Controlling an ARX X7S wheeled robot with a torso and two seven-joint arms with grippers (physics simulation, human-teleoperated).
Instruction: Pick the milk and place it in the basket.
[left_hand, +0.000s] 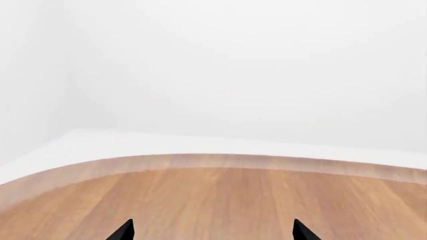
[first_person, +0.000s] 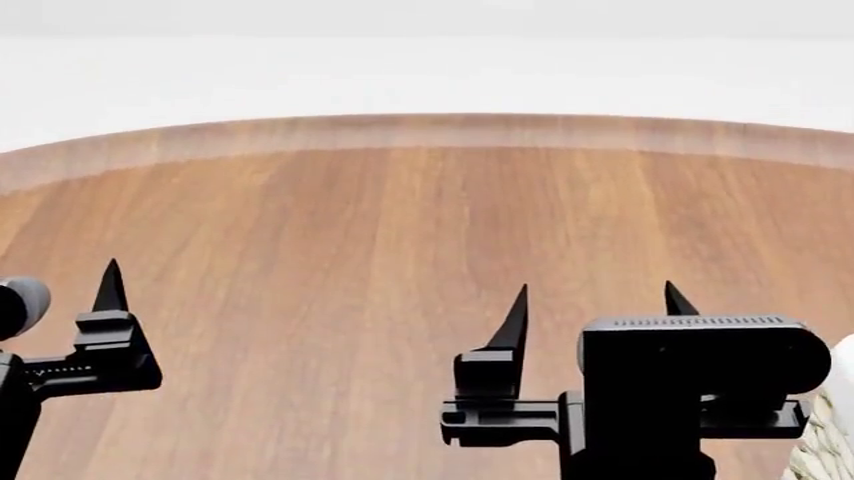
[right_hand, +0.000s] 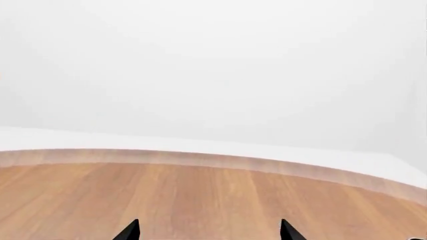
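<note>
Basket (first_person: 830, 445) corner at lower right edge, beside right gripper (first_person: 594, 315). Both grippers spread open, empty, above wooden table (first_person: 400, 220); left gripper (left_hand: 212, 229) likewise.

the black left gripper (first_person: 80, 300) sits low at the head view's left edge, one pointed fingertip (first_person: 111, 285) showing there; its wrist view shows two tips spread apart. the black right gripper (first_person: 594, 300) points forward, fingertips parted, a black wrist camera (first_person: 701, 355) mounted behind.
</note>
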